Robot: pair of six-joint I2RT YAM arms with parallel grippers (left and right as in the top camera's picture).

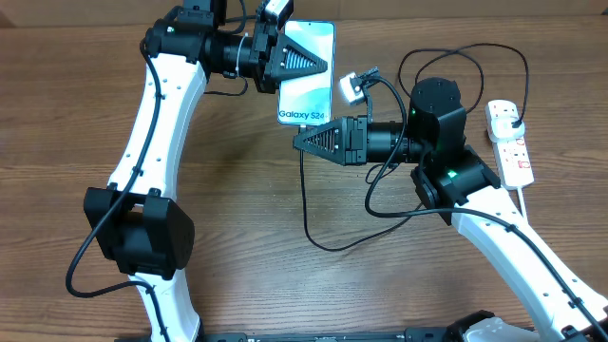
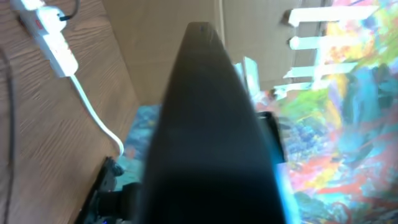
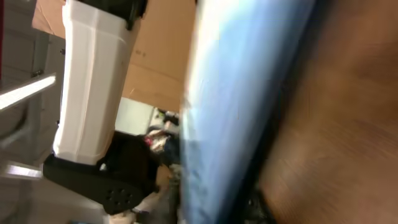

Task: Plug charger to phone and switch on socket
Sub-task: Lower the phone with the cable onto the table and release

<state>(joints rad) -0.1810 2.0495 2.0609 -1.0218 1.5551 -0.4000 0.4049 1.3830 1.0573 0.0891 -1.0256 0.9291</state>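
My left gripper [image 1: 290, 62] is shut on the upper left part of the phone [image 1: 309, 87], whose lit light-blue screen faces up. In the left wrist view the phone [image 2: 205, 137] is a dark blurred slab filling the middle. My right gripper [image 1: 302, 141] points left, just below the phone's bottom edge; how wide its jaws stand does not show. The charger's thin black cable [image 1: 306, 204] drops from under those fingers and loops back right. Its tip is hidden. Its white plug [image 1: 514, 120] sits in the white socket [image 1: 513, 157] at the far right. The right wrist view shows the phone [image 3: 242, 93] as a blue band.
The socket [image 2: 53, 43] and its thick white cord [image 2: 93, 118] lie on the wooden table at the left of the left wrist view. The left arm's white link [image 3: 93, 81] stands close beside the phone. Black cable loops [image 1: 465, 57] lie behind the right arm.
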